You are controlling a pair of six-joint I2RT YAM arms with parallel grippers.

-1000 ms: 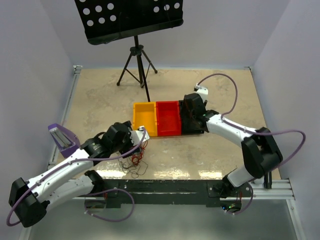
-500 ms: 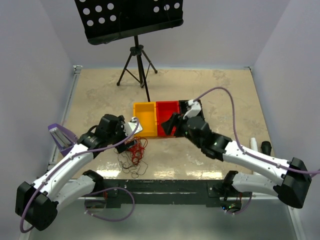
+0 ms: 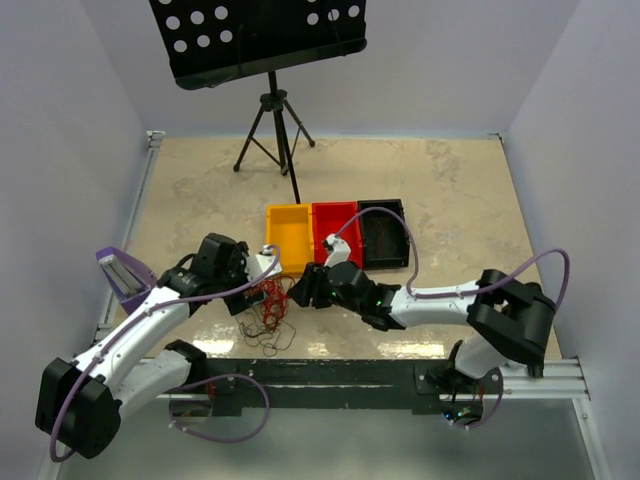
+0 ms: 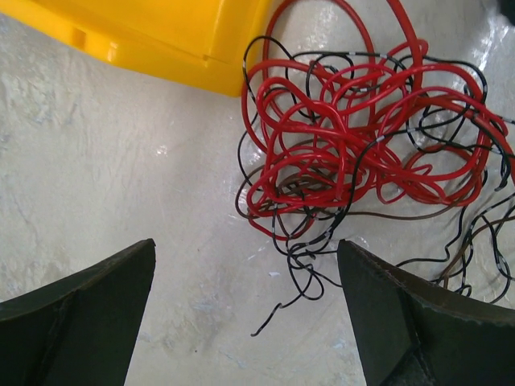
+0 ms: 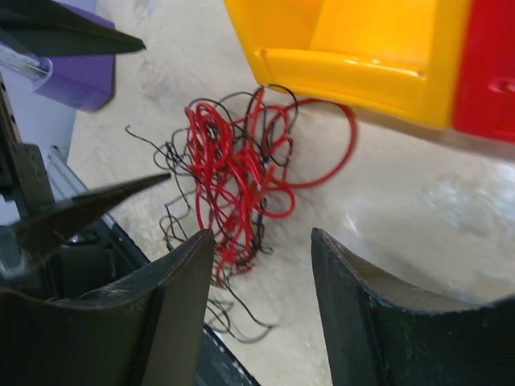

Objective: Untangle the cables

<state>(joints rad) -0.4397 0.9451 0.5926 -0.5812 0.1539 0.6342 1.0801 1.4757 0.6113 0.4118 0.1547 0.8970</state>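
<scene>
Red and black cables (image 4: 346, 153), tangled on the table (image 3: 450, 180) just beside the yellow bin (image 3: 285, 240); left gripper (image 4: 245, 257) and right gripper (image 5: 261, 241) face them from opposite sides, jaws spread wide, gripping nothing

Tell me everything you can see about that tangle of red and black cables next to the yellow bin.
The cables form one loose knot of very thin, glossy wires: bright red loops bunched in the middle, with finer black and a few brownish strands threaded through and trailing out at the edges. The bundle lies flat on the marbled beige table, its upper loops reaching the wall of the yellow bin. Both the left pincer and the right pincer are open near it, neither gripping a strand.
</scene>
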